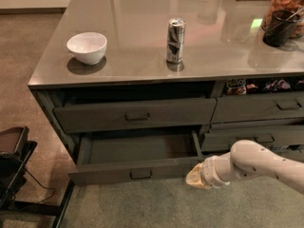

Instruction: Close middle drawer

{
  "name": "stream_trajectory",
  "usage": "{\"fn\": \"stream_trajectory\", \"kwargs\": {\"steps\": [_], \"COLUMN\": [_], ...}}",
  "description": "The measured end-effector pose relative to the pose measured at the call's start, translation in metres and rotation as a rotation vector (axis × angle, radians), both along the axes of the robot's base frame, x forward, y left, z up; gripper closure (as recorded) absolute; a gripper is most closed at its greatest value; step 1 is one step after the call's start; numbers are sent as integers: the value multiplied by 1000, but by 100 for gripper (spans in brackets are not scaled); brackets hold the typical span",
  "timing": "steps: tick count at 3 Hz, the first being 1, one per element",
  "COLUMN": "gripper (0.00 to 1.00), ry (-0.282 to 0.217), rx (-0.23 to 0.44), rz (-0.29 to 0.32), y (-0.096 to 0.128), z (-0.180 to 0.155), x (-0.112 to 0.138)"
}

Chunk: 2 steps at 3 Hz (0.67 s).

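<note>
Middle drawer [133,172] stands pulled out, low under the counter [133,13]. My gripper [195,178] sits by the right end of the drawer front; whether open or closed, I cannot tell. On the countertop: bowl [87,46], can [175,41]

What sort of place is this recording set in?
Likely an office kitchen or break room: a grey counter holds a white bowl and a drink can, with drawers beneath. The gripper sits at the open middle drawer's right front corner.
</note>
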<state>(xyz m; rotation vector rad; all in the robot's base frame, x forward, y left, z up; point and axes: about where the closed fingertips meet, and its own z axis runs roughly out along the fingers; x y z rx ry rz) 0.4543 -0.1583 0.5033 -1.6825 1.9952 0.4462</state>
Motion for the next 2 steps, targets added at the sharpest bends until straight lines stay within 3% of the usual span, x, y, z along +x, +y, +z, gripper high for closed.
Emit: {"fn": "stream_trajectory", "kwargs": {"steps": [1,2], "gripper": [100,100], "ry": [-1,-35], "rx": [0,-2], "rz": [0,20], "y": [0,1], "z": [0,-18], "x": [0,0]}}
